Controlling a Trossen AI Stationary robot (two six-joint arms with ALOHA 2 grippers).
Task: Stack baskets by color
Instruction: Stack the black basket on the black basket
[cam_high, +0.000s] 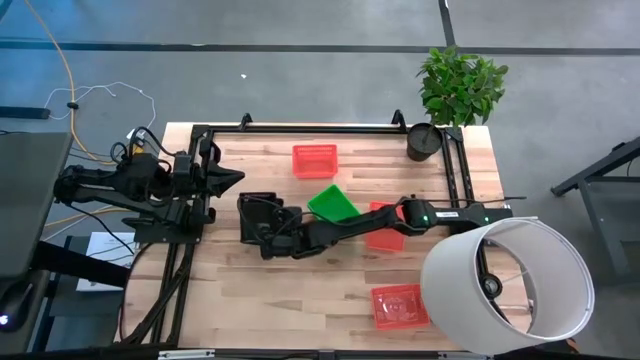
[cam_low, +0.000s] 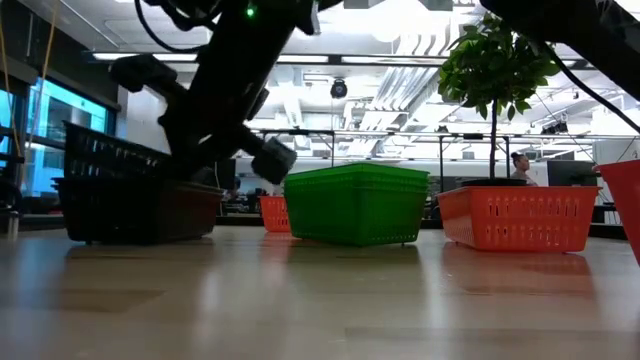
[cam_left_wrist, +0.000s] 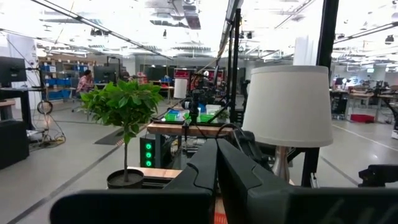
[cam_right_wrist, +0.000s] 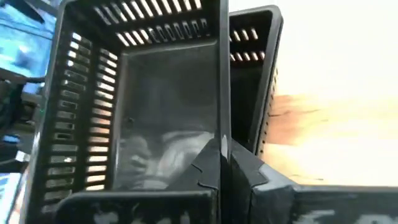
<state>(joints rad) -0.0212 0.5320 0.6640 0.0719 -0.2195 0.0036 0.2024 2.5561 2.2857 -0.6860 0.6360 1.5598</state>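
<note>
Two black baskets (cam_high: 262, 216) sit left of the table's middle, one tilted (cam_low: 110, 150) inside the other (cam_low: 135, 212). My right gripper (cam_right_wrist: 225, 146) reaches them from the right, slanting down, and is shut on the upper one. A green basket (cam_high: 333, 203) lies beside my right arm, and a red basket (cam_high: 386, 226) lies under it. Two more red baskets stand at the far middle (cam_high: 314, 160) and the near right (cam_high: 400, 305). My left gripper (cam_high: 232, 178) waits shut above the table's left edge. My right gripper pinches the upper black basket's long side wall (cam_right_wrist: 222, 93) at its rim, one finger inside the basket and one outside. The fingers come from the table's right, slanting down. The basket sits tilted, its lower part in the other black basket (cam_right_wrist: 255, 74).
A large white lampshade (cam_high: 510, 285) stands over the near right corner. A round black pot (cam_high: 423, 140) and a leafy plant (cam_high: 462, 85) stand at the far right. A black frame (cam_high: 300, 128) runs along the far edge. Bare wood shows near the front middle.
</note>
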